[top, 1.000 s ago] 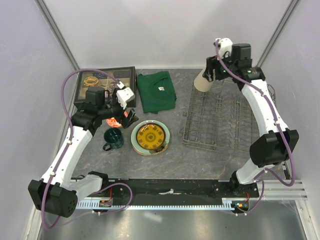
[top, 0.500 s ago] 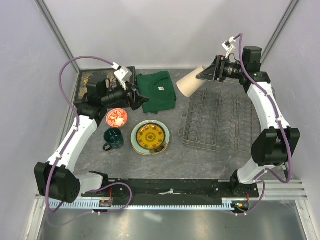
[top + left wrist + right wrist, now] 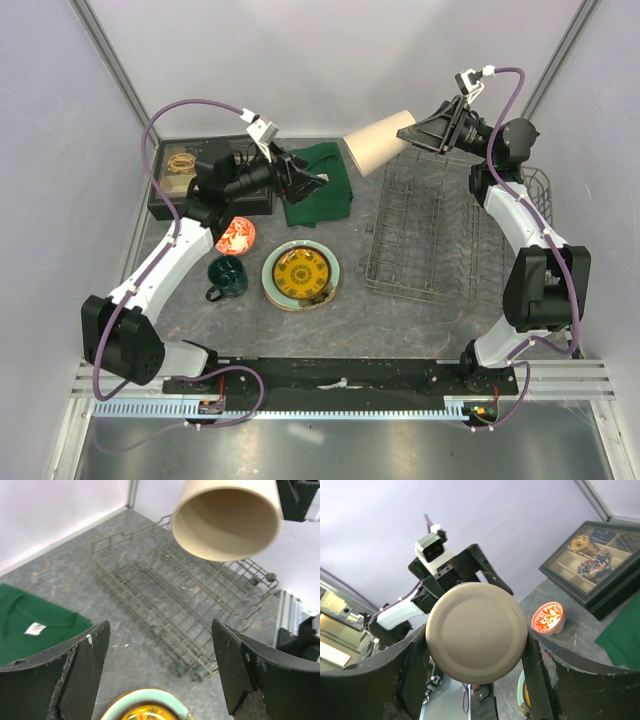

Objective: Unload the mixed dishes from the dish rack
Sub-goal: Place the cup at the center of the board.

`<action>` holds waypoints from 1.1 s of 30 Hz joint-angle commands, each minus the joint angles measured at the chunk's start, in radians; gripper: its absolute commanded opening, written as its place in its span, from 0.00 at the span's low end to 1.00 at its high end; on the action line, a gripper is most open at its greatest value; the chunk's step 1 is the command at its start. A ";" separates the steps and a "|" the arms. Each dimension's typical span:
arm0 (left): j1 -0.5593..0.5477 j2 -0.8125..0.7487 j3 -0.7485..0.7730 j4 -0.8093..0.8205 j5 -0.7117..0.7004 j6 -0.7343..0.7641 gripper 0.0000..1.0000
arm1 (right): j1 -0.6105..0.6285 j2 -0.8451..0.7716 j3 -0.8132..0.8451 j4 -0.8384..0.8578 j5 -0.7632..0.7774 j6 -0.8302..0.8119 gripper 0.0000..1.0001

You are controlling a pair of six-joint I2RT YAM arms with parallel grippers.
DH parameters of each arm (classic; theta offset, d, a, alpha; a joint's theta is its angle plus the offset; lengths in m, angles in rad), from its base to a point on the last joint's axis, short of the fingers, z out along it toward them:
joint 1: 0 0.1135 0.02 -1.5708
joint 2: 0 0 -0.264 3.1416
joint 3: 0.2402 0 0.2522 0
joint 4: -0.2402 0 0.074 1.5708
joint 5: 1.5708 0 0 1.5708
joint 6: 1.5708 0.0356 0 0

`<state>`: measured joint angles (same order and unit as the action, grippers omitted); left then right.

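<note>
rack (image 3: 430,235) R | plates (image 3: 300,275) ctr | mug (image 3: 227,276) L of plates | bowl (image 3: 235,236) behind mug

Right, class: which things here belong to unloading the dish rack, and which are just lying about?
Job: dish rack, beige tumbler, red-and-white bowl, dark green mug, stacked plates.
Lying about: folded green cloth, black compartmented tray.

**Left arm** (image 3: 165,265): elbow folded low at the near left, forearm rising toward the far side, wrist roughly level and pointing right. Purple cable loops above it.

**Left gripper** (image 3: 308,183): fingers spread wide, nothing between them, held off the table.

**Right arm** (image 3: 520,225): elbow out to the right, upper link reaching to the far side, wrist turned left.

**Right gripper** (image 3: 418,131): raised, fingers clamped on either side of the closed end of a beige tumbler (image 3: 372,147), whose mouth faces the left gripper.
</note>
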<state>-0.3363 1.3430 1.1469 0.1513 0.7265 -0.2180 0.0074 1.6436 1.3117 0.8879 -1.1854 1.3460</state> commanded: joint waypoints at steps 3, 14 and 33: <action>-0.030 0.061 0.122 0.079 -0.024 -0.136 0.88 | 0.019 -0.036 0.014 0.221 -0.013 0.125 0.46; -0.050 0.139 0.220 0.085 -0.001 -0.219 0.87 | 0.048 -0.064 0.003 0.094 -0.006 0.010 0.46; -0.112 0.179 0.247 0.117 0.024 -0.376 0.70 | 0.101 -0.151 -0.061 -0.060 0.021 -0.151 0.47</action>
<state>-0.4351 1.5139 1.3491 0.2203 0.7361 -0.5240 0.0895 1.5471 1.2743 0.8104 -1.1763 1.2446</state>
